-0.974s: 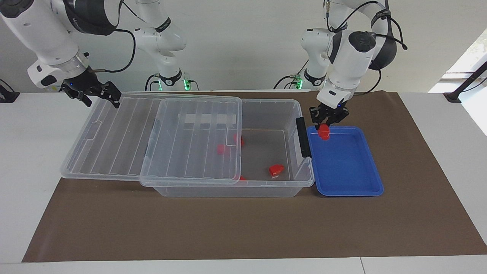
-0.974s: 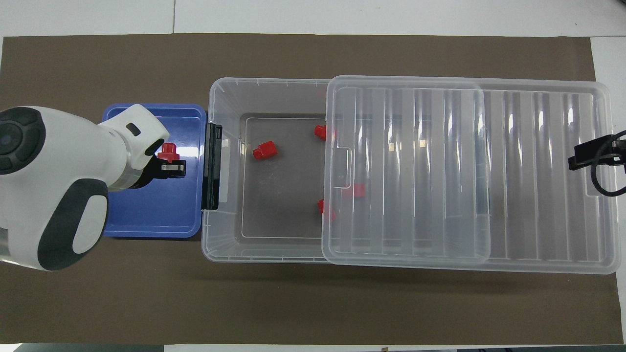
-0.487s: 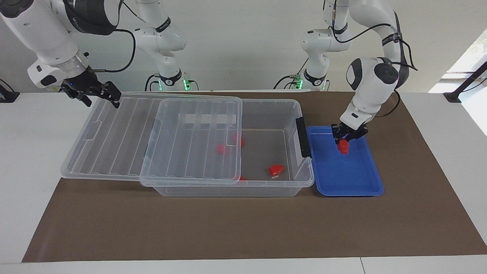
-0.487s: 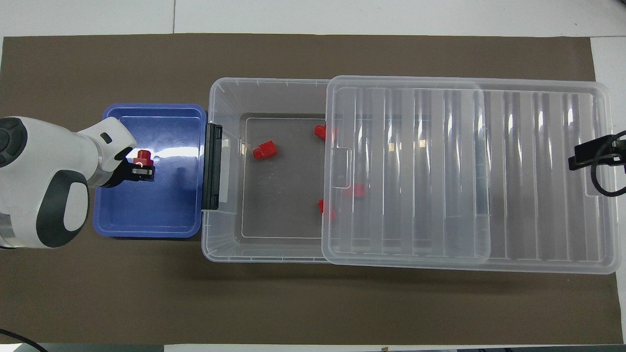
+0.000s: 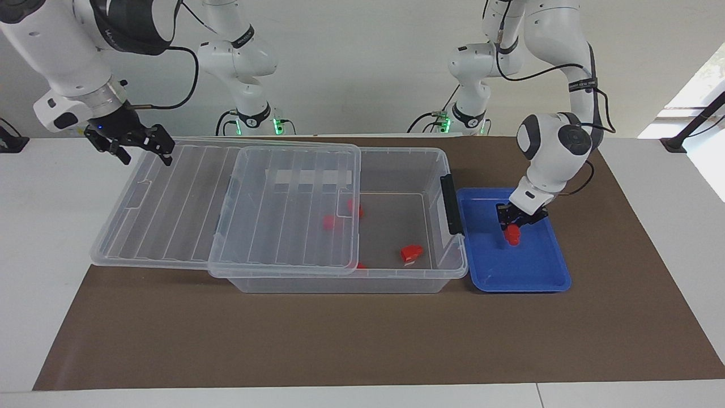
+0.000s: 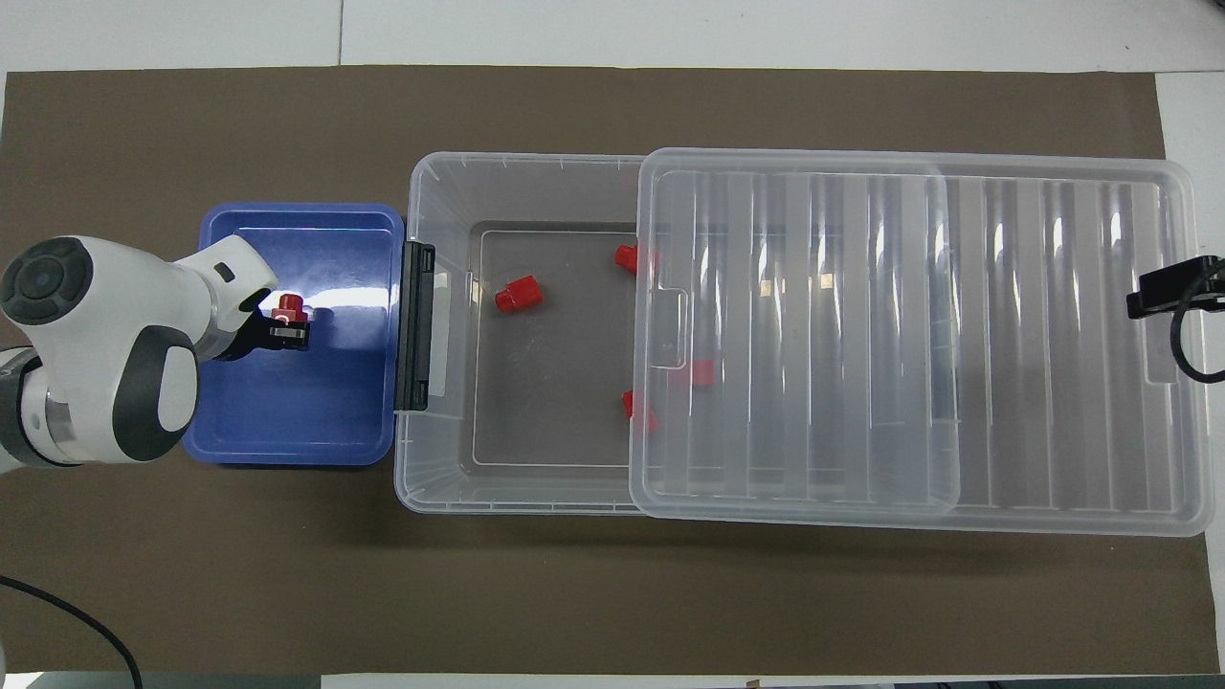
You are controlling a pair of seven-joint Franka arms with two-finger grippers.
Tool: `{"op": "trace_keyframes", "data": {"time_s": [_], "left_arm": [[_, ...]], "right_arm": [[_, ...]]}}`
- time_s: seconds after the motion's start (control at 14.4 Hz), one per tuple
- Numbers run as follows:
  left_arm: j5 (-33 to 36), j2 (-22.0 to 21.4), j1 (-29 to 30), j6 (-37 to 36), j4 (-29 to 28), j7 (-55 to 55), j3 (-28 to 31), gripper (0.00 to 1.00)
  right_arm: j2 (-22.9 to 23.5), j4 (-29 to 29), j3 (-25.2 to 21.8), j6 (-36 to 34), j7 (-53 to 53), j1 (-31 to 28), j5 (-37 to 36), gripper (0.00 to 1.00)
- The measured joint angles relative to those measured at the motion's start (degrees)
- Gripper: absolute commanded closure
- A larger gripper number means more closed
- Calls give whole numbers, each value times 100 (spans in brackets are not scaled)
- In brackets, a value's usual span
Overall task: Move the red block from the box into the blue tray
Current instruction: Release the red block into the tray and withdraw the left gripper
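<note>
While your left gripper [image 5: 512, 224] is down inside the blue tray [image 5: 538, 272], its fingers are pinched tight on the red block [image 5: 513, 234], low over the tray floor. Just beside the tray sits the box [image 5: 396, 277], toward the right arm's end. More red blocks [image 5: 412, 253] lie inside it. Its clear lid [image 5: 226, 209] is slid partway off. Your right gripper [image 5: 139, 148] hangs over the lid's end edge. Its fingers are wide apart.
</note>
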Motion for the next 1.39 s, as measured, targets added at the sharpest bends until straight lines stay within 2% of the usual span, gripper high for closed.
{"op": "trace_keyframes", "data": {"time_s": [0.07, 0.14, 0.21, 0.28, 0.35, 0.7, 1.04, 1.39], "left_arm": [[0, 50, 4, 12, 0, 0, 1, 100], [0, 92, 11, 17, 0, 0, 1, 100], [0, 128, 20, 20, 0, 0, 1, 95], [0, 158, 38, 22, 0, 0, 1, 33], [0, 178, 62, 21, 0, 0, 4, 0], [0, 134, 114, -120, 127, -18, 7, 0], [0, -318, 122, -903, 579, -316, 3, 0], [0, -637, 123, -1912, 1363, -528, 3, 0]], "right_arm": [[-7, -97, -128, 121, -271, -55, -1, 100], [-17, -218, -298, 262, -514, -90, -1, 100], [-29, -361, -481, 443, -770, -107, -6, 100], [-39, -515, -633, 649, -1002, -131, -14, 100], [-44, -670, -758, 884, -1161, -154, -29, 100], [-40, -1215, -1037, 1570, -1335, -233, -101, 100], [48, -1630, -1053, 2046, -1370, -250, -109, 100], [55, -1829, -1039, 2209, -1375, -120, -109, 100]]}}
